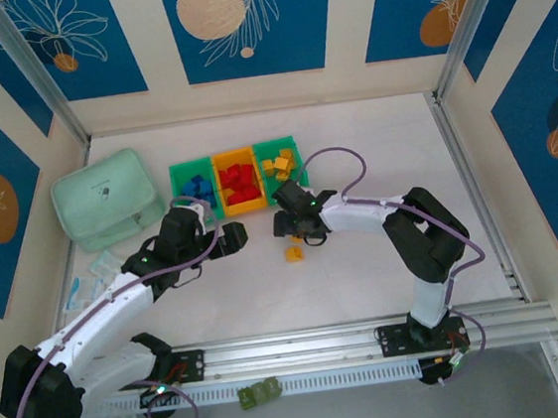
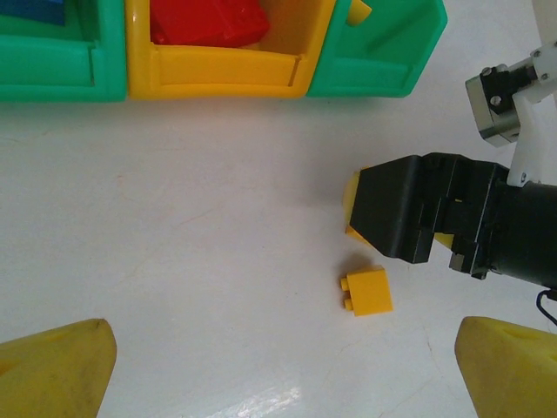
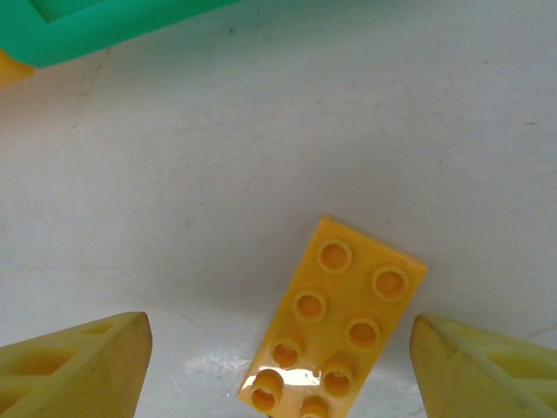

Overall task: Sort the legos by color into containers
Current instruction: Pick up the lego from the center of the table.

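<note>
The right gripper (image 3: 280,335) hangs low over the white table (image 3: 261,131). Its two yellow fingers (image 3: 74,366) are spread apart, so it is released and grips nothing. Between the fingers lies a long yellow brick (image 3: 335,322), flat on the table with the studs up and turned at a slant to the jaws. One long side of it comes close to one finger, and I cannot tell if they touch. Beyond the fingertips, well apart from this brick, is the near wall of a green bin (image 3: 113,26).

The left gripper (image 2: 285,348) is released too, with its fingers wide and nothing between them. Just ahead of it, a little toward the right gripper, a small yellow brick (image 2: 367,290) lies alone on the table, near the black body of the right gripper.

Farther ahead of the left gripper the three bins stand side by side in a row. Straight ahead is the orange bin (image 2: 218,74) with red bricks (image 2: 209,22) inside. To its left is the second green bin (image 2: 52,74), which holds blue bricks (image 2: 30,9). On the other side is the green bin nearest the right gripper, and in the top view it holds yellow bricks (image 1: 278,164).

Farther out, to the left of the row, a pale green plastic box stands on the table.
</note>
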You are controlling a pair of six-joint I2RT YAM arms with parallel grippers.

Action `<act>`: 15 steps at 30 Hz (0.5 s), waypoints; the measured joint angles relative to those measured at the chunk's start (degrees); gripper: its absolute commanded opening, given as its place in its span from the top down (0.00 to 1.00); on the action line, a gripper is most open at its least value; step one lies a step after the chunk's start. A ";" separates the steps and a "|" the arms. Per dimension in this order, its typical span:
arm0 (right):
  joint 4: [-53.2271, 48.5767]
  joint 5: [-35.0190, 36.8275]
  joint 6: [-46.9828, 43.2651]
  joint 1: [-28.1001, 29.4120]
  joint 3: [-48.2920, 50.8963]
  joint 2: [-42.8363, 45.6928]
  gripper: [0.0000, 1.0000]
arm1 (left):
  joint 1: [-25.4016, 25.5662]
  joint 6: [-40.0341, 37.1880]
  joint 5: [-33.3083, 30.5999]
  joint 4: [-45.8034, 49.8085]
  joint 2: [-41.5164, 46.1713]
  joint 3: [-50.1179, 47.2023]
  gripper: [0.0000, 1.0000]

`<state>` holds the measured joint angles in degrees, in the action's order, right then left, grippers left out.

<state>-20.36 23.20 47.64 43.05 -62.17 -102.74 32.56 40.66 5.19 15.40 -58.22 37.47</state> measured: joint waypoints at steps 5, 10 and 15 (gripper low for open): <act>-1.03 0.70 0.83 0.07 1.18 0.44 0.28 | 0.00 0.00 -0.33 0.00 0.00 0.00 0.01; -1.70 1.42 0.70 0.31 0.68 -0.44 0.38 | 0.00 0.00 -0.33 0.02 0.00 0.00 0.01; -4.35 3.13 0.33 0.50 -1.75 -2.78 0.48 | 0.00 0.00 -0.39 0.04 0.00 0.00 0.01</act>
<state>-24.71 26.33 47.97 43.55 -63.92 -105.51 32.56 40.66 4.80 15.44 -58.22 37.47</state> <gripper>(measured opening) 0.554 0.993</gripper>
